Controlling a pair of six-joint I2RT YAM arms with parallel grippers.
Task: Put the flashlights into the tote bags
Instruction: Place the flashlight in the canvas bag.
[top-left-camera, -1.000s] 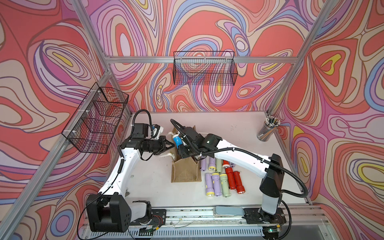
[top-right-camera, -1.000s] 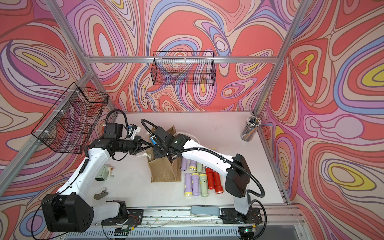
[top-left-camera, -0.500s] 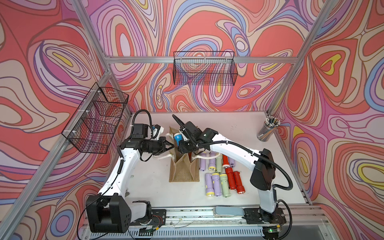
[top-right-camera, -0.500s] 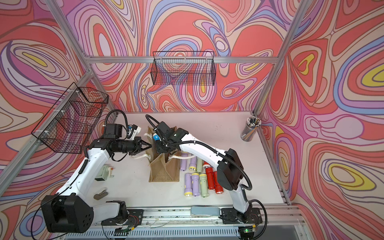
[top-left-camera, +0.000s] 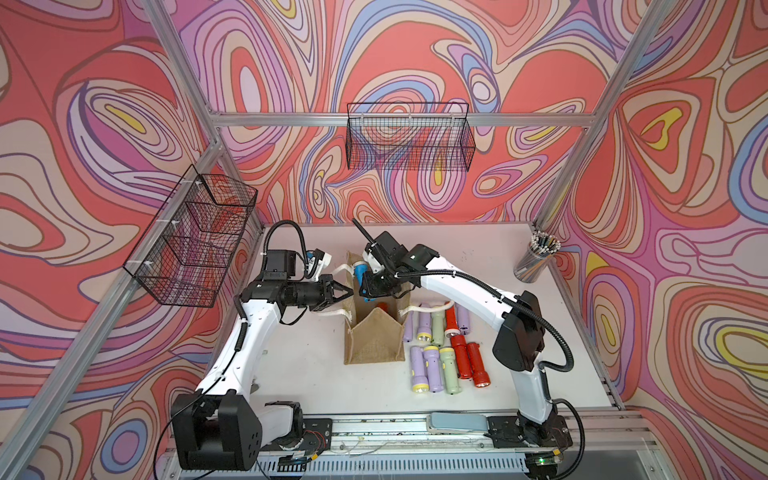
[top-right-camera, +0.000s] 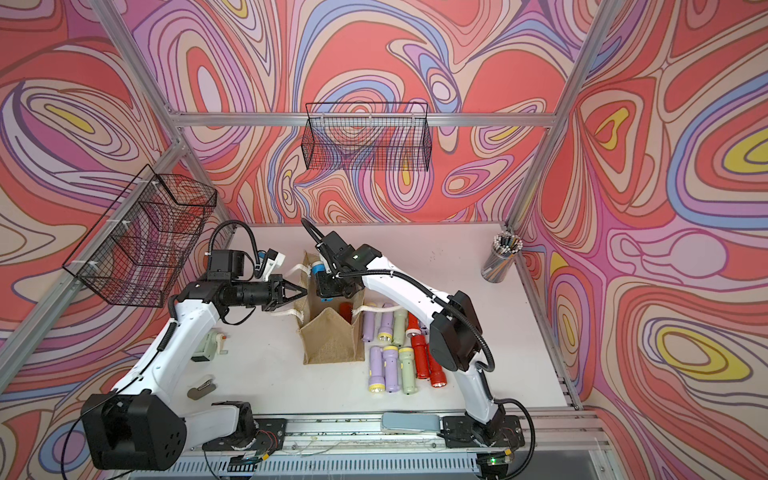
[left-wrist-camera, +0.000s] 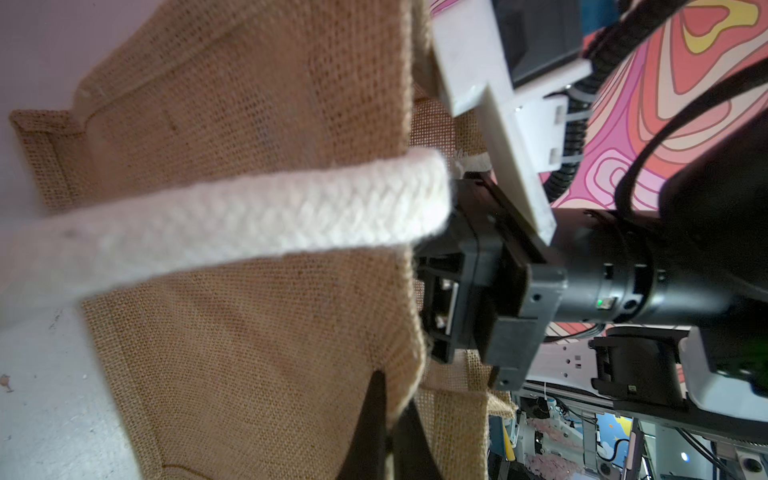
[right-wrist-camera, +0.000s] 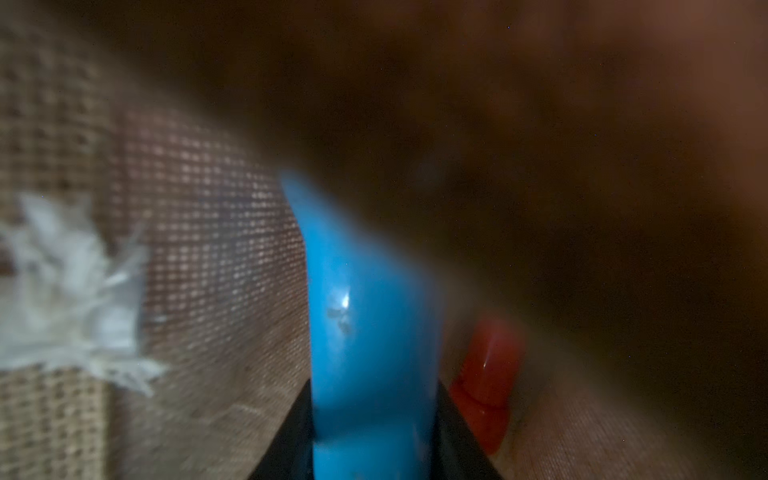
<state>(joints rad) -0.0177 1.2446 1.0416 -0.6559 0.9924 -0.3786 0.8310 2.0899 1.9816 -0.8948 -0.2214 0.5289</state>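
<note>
Clamping the blue flashlight (right-wrist-camera: 374, 316) — right pincer (top-left-camera: 367, 291) inside the tote bag (top-left-camera: 374, 347).

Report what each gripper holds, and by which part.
Right gripper: blue plastic cylinder flashlight, clamped around its barrel. Left gripper: tan jute tote bag, pinched at the top rim of its side wall.

t−1.0 s → now: right gripper (top-left-camera: 369, 287), clamped on blue flashlight (top-left-camera: 358, 272), has shifted toward the back wall. Flashlight now dips into tote bag (top-left-camera: 374, 345) mouth. Right elbow (top-left-camera: 519, 332) has swung inward. Bag stands straighter, near wall creased to a peak.
</note>
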